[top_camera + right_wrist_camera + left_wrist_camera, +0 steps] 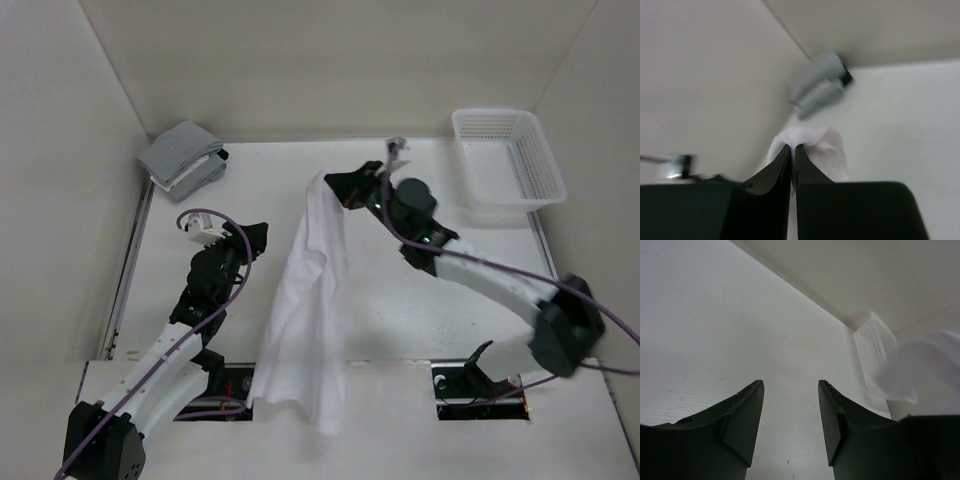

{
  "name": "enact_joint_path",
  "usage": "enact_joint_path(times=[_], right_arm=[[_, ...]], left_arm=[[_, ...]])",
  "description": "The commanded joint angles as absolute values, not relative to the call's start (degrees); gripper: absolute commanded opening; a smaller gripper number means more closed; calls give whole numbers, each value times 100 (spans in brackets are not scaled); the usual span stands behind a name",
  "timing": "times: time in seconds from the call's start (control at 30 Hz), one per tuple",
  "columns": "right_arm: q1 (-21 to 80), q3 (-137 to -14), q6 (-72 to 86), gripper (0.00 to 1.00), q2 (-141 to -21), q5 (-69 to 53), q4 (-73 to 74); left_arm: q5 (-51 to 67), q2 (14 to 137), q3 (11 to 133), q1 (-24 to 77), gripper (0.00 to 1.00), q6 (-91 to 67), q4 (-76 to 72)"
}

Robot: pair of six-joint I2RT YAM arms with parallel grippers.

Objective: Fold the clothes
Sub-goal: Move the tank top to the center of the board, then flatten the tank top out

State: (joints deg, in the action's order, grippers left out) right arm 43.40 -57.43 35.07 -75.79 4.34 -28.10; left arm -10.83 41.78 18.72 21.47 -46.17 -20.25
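Note:
The clothes are one plain white garment, lifted by its top end and trailing in a long strip down the table's middle to the near edge. My right gripper is shut on that top end. In the right wrist view its jaws stand almost together, with white fabric bunched at the tips and running down between them. My left gripper hangs to the left of the garment, apart from it. Its fingers are open with only bare table between them, and a blurred fold of the garment shows at the right edge.
A grey-and-white cloth bundle lies in the far left corner, also visible in the right wrist view. A white plastic basket stands at the far right against the wall. White walls enclose the table on three sides.

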Motion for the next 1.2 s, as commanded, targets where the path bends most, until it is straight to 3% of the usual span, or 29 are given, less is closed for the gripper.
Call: enact_joint_path(times=[0.0,0.17,0.3,0.37,0.4,0.47,0.53,0.6,0.7,0.73,0.8,0.87,0.93,1.03,1.13,1.17], right_arm=[[3706,-6640,4034,6,-9487,-113,-2902],[2915,-9022,3885,11,-11370,-544,-1822],[2562,-9774,3710,48,-11498,-361,-1117],[2579,-9363,3718,55,-11164,-273,-1125],[2588,-9021,3735,56,-10953,-281,-1125],[2754,-8362,3718,46,-10593,-290,-1046],[3166,-7327,3770,18,-10101,-203,-889],[3561,-6474,3779,7,-9732,-19,-861],[4204,-5145,3665,10,-9064,595,-748],[4371,-4741,3682,16,-8792,859,-651],[4635,-4099,3779,38,-8326,1368,-388],[4671,-3842,3884,50,-8235,1485,-308],[4680,-3902,3902,54,-8445,1372,-282],[4645,-4244,3911,52,-8928,1310,-369],[4479,-4657,3903,35,-9403,1266,-474],[4347,-4824,3885,24,-9587,1240,-457]], left_arm=[[-1116,4227,1793,1991,46,-4465,-1732],[-1134,4350,1810,1964,46,-4395,-1451],[-1204,4377,1784,1921,46,-4324,-1257],[-1257,4421,1767,1876,46,-4272,-1099],[-1292,4456,1767,1850,46,-4237,-994],[-1406,4587,1775,1832,45,-4175,-704],[-1564,4737,1784,1841,43,-4157,-345],[-1748,4807,1767,1885,42,-4175,-89],[-1968,4808,1731,1990,37,-4227,236],[-2012,4799,1723,2051,36,-4236,316],[-2161,4842,1679,2157,36,-4201,334],[-2250,5026,1705,2210,38,-4192,264],[-2259,5220,1766,2263,41,-4175,80],[-2206,5571,1845,2333,44,-4157,-254],[-2153,5818,1872,2421,44,-4192,-517],[-2145,5879,1863,2465,44,-4201,-623]])
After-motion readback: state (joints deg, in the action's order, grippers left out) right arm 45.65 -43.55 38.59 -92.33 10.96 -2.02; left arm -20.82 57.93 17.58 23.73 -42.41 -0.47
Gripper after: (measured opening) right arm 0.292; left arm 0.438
